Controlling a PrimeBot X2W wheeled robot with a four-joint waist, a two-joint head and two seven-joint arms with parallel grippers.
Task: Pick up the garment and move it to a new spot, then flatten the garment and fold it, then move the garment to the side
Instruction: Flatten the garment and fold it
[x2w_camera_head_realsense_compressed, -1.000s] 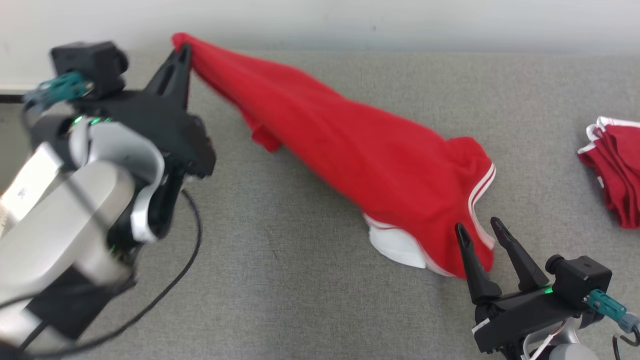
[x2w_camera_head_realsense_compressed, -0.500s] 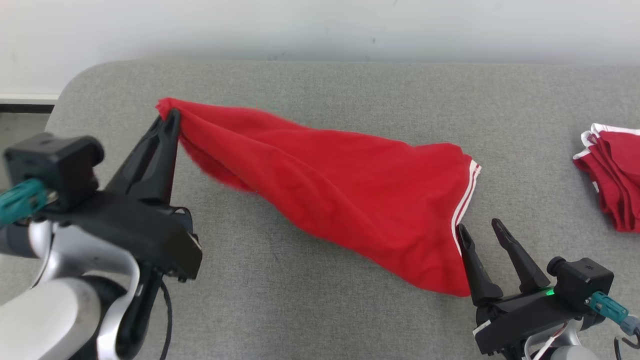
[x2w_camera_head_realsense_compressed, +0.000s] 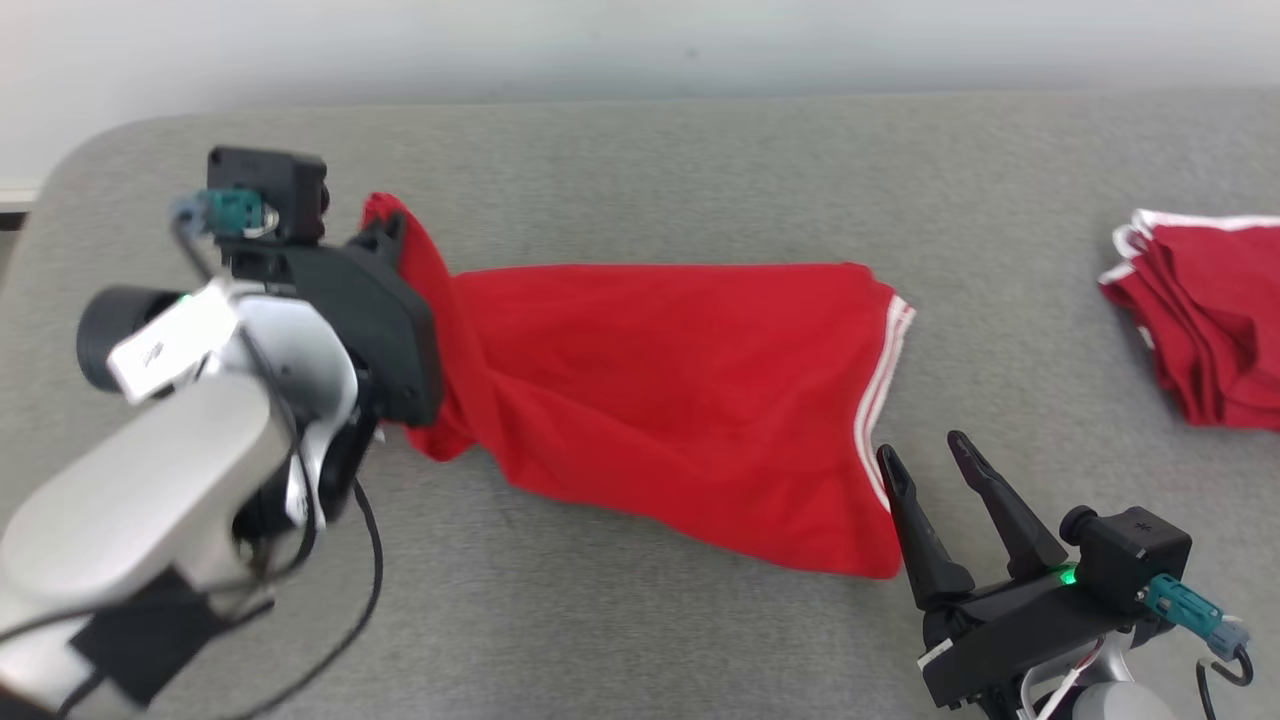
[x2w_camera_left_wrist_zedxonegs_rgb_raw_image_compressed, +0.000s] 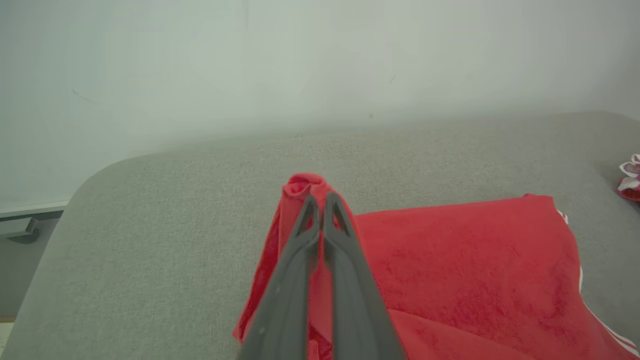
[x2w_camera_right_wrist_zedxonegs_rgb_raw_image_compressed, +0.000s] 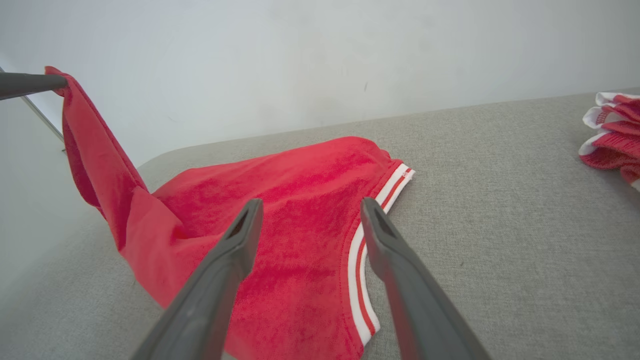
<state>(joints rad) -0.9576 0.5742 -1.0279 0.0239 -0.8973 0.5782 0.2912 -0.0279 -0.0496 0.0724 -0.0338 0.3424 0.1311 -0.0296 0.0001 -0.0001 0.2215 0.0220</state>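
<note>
garment (x2w_camera_head_realsense_compressed: 680, 390) on table (x2w_camera_head_realsense_compressed: 620, 620), centre | folded pile (x2w_camera_head_realsense_compressed: 1210, 310) far right

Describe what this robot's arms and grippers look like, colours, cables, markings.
The left gripper and right gripper are matte black, each with two long tapering dark fingers, a boxy black camera block, a teal connector and a green light. The left forearm is pale grey with a loose black cable.
</note>
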